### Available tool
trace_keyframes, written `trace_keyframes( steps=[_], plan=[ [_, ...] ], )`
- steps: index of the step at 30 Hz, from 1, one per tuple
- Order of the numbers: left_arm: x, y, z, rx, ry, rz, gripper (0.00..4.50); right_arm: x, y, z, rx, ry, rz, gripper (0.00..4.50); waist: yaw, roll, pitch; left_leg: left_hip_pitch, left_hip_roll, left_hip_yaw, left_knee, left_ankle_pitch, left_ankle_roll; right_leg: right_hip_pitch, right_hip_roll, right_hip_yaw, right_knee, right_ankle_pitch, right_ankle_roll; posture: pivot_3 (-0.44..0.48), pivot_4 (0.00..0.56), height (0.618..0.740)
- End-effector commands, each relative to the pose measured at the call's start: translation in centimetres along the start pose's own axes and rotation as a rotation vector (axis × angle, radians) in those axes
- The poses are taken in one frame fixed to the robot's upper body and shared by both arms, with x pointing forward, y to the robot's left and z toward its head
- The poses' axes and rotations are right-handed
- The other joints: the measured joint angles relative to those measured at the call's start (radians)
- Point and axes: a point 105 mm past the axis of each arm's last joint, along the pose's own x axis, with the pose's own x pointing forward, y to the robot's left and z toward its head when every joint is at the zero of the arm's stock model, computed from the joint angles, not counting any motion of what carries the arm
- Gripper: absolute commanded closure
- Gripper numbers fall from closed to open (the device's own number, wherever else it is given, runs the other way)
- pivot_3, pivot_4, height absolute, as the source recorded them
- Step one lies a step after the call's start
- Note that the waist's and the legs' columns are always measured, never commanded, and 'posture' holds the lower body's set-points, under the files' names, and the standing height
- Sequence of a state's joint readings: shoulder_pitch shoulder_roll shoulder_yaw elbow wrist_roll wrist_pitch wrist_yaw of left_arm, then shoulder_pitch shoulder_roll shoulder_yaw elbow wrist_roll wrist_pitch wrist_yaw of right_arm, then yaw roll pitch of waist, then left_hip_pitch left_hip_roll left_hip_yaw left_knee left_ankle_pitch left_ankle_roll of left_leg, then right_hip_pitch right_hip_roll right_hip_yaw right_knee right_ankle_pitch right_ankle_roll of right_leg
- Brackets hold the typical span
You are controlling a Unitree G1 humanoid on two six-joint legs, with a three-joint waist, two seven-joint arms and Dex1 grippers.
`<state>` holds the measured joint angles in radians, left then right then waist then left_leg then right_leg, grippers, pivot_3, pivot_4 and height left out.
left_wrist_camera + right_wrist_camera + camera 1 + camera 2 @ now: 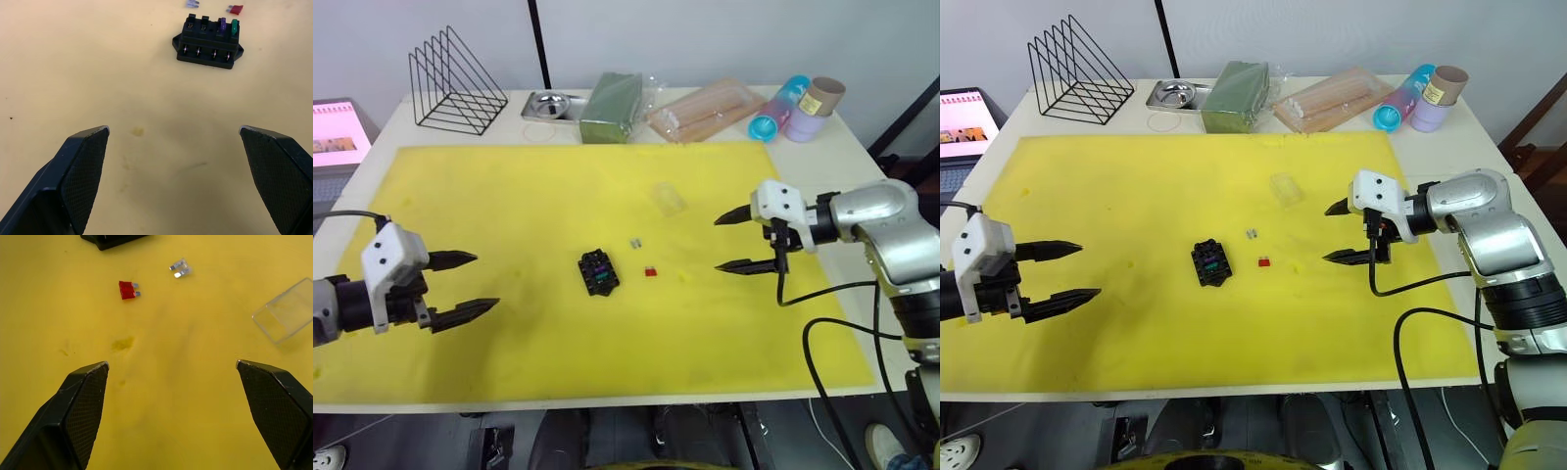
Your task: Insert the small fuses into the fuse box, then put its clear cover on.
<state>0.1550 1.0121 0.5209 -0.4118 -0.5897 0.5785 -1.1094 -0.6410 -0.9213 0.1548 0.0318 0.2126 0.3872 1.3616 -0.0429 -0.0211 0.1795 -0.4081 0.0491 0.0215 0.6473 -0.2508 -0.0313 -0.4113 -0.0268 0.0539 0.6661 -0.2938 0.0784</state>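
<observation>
The black fuse box (598,271) lies in the middle of the yellow mat (509,206). A purple fuse (222,25) and a green fuse (234,26) stand in its slots. Loose on the mat just right of it are a red fuse (650,271) and a greyish fuse (635,243). The clear cover (670,199) lies further back. My left gripper (465,285) hovers open at the mat's left side, well away from the box. My right gripper (736,241) is open to the right of the loose fuses, holding nothing.
Along the table's back edge stand a black wire rack (456,83), a metal tray (548,106), a green packet (611,107), a clear bag of sticks (707,112) and tubes (798,106). A laptop screen (337,132) sits off the table's left. A black cable (822,323) hangs from the right arm.
</observation>
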Motion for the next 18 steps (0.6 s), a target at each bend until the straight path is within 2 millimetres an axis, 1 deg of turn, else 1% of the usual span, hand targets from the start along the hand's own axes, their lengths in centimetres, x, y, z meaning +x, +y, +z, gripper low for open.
trace_keyframes(
  steps=[1, 4, 8, 12, 16, 18],
  plan=[
    [0.5, -0.4, 0.9, 0.043, -0.026, -0.019, 0.00, 0.1, 0.3, 1.4, -0.015, -0.042, 0.005, 0.04, 0.000, 0.000, 0.000, 0.000, 0.000, 0.000, 0.000, 0.000, 0.000, 0.000, 0.000, 0.000, 0.000, 0.000, 0.000, 0.000, 0.150, 0.740],
    [1.1, -0.8, 1.3, 0.053, -0.046, -0.049, 0.00, 0.8, 0.7, 1.7, 0.053, -0.047, 0.028, 0.04, 0.000, 0.000, 0.000, 0.000, 0.000, 0.000, 0.000, 0.000, 0.000, 0.000, 0.000, 0.000, 0.000, 0.000, 0.001, 0.000, 0.150, 0.740],
    [2.4, -1.1, 2.1, 0.067, -0.078, -0.083, 0.00, 2.3, 1.4, 2.7, 0.325, -0.062, 0.131, 0.04, 0.000, 0.000, 0.000, 0.000, 0.000, 0.000, 0.000, 0.000, 0.000, 0.000, 0.000, 0.000, 0.000, 0.001, 0.002, 0.000, 0.150, 0.740],
    [3.5, -1.7, 2.0, 0.077, -0.080, -0.122, 0.00, 3.7, 2.1, 3.8, 0.574, -0.056, 0.258, 0.04, -0.002, 0.000, 0.000, 0.000, 0.000, 0.000, 0.000, 0.000, 0.000, 0.000, 0.000, 0.000, 0.000, 0.001, 0.002, 0.000, 0.150, 0.740],
    [4.2, -1.8, 1.9, 0.076, -0.085, -0.129, 0.00, 5.0, 2.0, 4.9, 0.700, -0.044, 0.327, 0.04, 0.000, 0.000, 0.000, -0.001, 0.000, 0.000, 0.000, 0.000, 0.000, -0.001, 0.000, 0.000, 0.000, 0.001, 0.002, 0.000, 0.150, 0.740],
    [4.6, -2.3, 2.0, 0.081, -0.091, -0.159, 0.00, 6.4, 1.7, 5.0, 0.732, -0.008, 0.337, 0.04, -0.001, 0.000, 0.000, 0.000, 0.000, 0.000, 0.000, 0.000, 0.000, 0.000, 0.000, 0.000, 0.000, 0.001, 0.002, 0.000, 0.150, 0.740]
  ],
)
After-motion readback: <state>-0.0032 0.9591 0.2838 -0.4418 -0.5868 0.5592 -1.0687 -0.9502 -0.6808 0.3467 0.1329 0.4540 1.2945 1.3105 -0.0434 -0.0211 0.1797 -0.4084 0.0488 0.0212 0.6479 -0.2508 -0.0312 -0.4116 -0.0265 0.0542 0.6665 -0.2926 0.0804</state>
